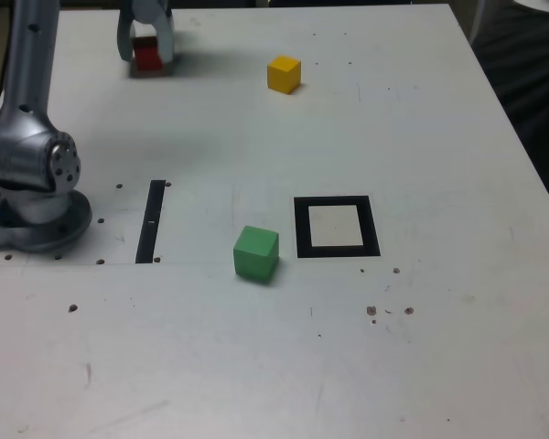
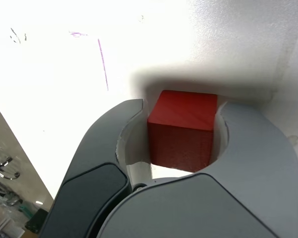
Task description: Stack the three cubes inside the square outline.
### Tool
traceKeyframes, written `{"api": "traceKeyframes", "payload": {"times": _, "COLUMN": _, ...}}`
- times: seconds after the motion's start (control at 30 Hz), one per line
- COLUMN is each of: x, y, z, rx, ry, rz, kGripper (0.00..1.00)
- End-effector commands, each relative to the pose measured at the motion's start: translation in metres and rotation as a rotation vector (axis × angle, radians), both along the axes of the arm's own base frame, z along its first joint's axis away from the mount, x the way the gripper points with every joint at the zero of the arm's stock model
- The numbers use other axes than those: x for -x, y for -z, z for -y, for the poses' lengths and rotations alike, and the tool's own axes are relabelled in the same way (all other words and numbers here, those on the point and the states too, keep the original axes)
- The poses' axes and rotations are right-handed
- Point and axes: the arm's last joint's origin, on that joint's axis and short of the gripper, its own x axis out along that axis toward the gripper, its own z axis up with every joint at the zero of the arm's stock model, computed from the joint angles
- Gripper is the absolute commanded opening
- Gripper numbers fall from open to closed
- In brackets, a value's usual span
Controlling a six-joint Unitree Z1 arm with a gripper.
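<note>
My gripper (image 1: pixel 147 57) is down at the desk's far edge, near the corner on the exterior view's left, with its two curved grey jaws closed around the red cube (image 2: pixel 183 130). In the wrist view both jaws press against the cube's opposite sides, so I judge I have it clamped; whether it sits on the desk (image 1: pixel 439 347) or is just lifted off I cannot tell.

The yellow cube (image 1: pixel 284 74) lies along the same far edge, well apart from me toward the exterior view's right. The green cube (image 1: pixel 255 253) sits nearer the middle of the desk, just beside the square outline (image 1: pixel 336 226) on the exterior view's left, not touching it. Further toward that same left lies a narrow black strip (image 1: pixel 150 220), and beyond it my arm's base (image 1: pixel 35 197).

As for progress, the outline's white centre is bare, so no cube is placed and nothing is stacked. I judge this to be the first pick; all three placements remain.

The cubes are solid-coloured, sharp-edged and equal in size; the red one's face looks finely grained and matte. The outline is a flat, thick black border. The desk is pale, smooth and speckled with small dark marks and holes. My jaws are smooth grey with lighter inner pads.
</note>
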Motion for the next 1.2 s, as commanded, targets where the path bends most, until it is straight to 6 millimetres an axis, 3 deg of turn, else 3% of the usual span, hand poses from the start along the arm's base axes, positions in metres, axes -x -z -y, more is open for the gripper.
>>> {"api": "traceKeyframes", "payload": {"times": 0.0, "x": -0.001, "y": 0.000, "z": 0.001, "rx": 0.001, "ry": 0.004, "rz": 0.002, "kGripper": 0.28}}
{"api": "traceKeyframes", "payload": {"times": 0.17, "x": -0.009, "y": -0.011, "z": 0.011, "rx": -0.017, "ry": 0.024, "rz": 0.014, "kGripper": 0.28}}
{"api": "traceKeyframes", "payload": {"times": 0.3, "x": -0.021, "y": -0.026, "z": 0.031, "rx": -0.036, "ry": 0.045, "rz": 0.026, "kGripper": 0.28}}
{"api": "traceKeyframes", "payload": {"times": 0.5, "x": -0.045, "y": -0.044, "z": 0.077, "rx": -0.053, "ry": 0.070, "rz": 0.066, "kGripper": 0.28}}
{"api": "traceKeyframes", "payload": {"times": 0.87, "x": -0.088, "y": -0.059, "z": 0.174, "rx": -0.104, "ry": 0.153, "rz": 0.090, "kGripper": 0.28}}
{"api": "traceKeyframes", "payload": {"times": 1.17, "x": -0.117, "y": -0.069, "z": 0.234, "rx": -0.145, "ry": 0.218, "rz": 0.114, "kGripper": 0.28}}
